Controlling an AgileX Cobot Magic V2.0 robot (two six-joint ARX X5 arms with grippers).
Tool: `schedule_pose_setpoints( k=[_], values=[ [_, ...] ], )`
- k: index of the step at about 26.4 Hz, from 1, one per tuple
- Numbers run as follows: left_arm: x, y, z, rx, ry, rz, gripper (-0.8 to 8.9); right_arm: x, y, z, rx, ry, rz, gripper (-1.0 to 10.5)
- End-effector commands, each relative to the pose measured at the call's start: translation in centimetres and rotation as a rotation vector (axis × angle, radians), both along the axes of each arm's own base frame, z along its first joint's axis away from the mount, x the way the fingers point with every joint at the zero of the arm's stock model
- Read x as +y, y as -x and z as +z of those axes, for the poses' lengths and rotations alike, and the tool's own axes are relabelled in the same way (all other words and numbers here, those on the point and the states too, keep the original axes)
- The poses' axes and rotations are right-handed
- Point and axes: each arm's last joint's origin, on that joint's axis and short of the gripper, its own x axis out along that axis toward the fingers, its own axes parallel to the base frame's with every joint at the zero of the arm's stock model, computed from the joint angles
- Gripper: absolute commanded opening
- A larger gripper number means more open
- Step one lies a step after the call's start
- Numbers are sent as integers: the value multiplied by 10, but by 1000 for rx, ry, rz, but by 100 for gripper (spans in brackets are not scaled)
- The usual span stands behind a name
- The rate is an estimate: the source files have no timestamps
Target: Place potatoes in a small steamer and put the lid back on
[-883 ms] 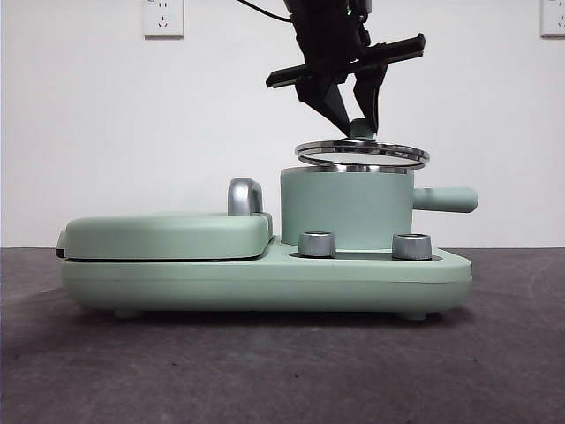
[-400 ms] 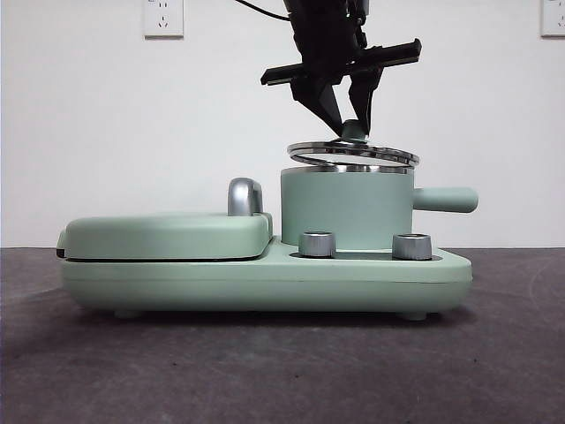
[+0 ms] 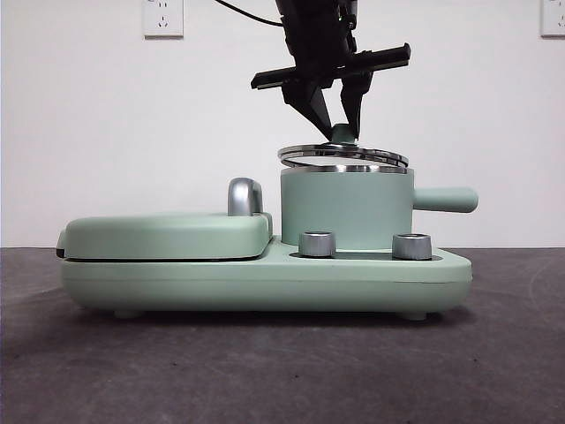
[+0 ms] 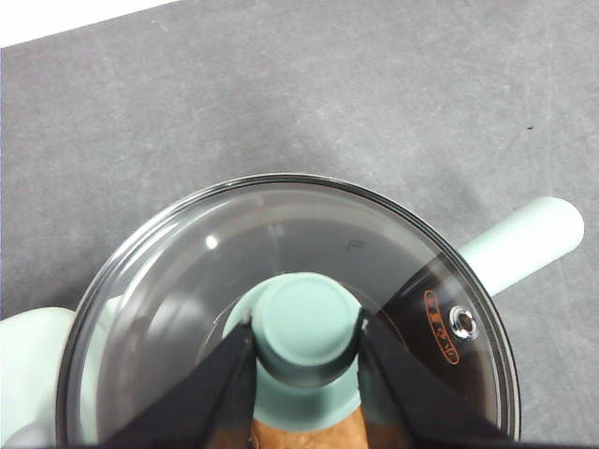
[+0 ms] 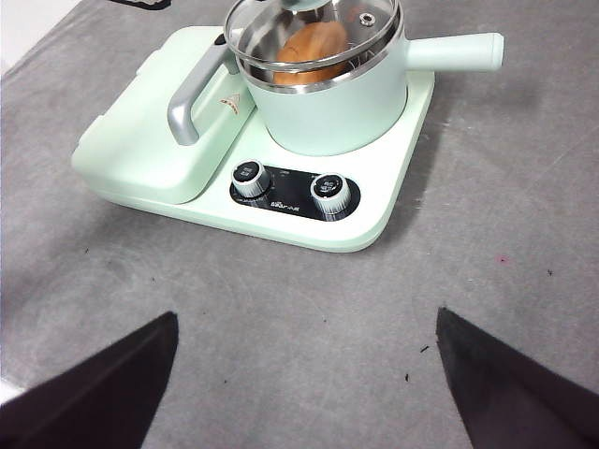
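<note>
— grey tabletop (image 3: 265, 371), white wall behind with an outlet (image 3: 163, 18). status of the left gripper (image 3: 335, 124)?
— it comes down from above with both jaws closed tight on the mint knob of the lid (image 3: 342, 155); the left wrist view confirms the knob pinched between them.
— position of the lid?
— just over the steel rim of the small steamer (image 3: 346, 208), slightly tilted and offset toward the griddle (image 3: 168, 234). contact with the rim cannot be confirmed.
— and the potato?
— the potato (image 5: 314, 42) lies inside the small steamer, visible through the glass.
— the right gripper (image 5: 304, 374)?
— well back from the appliance, above the bare tabletop, jaws spread wide, holding nothing. two control knobs (image 5: 335, 195) face it.
</note>
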Motion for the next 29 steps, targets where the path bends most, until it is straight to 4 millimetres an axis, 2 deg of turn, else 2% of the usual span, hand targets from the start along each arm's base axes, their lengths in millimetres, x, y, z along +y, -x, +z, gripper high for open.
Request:
schedule_pose_setpoints(
  k=[1,23,24,27,29],
  values=[
    [-6,-3,1,-24,33,6,13,0,0,3,-11,-13,-7,440],
    [-11,0,-9,37,41,10,38,0,0,3,-9,-15,-9,439],
    [-11,0,-9,39,38,10,62,0,0,3,-10,-14,-9,439],
    [-11,0,-9,40,36,10,241,0,0,3,-10,-14,-9,439],
    [-11,0,-9,40,38,11,308,0,0,3,-10,-15,-8,439]
  ],
)
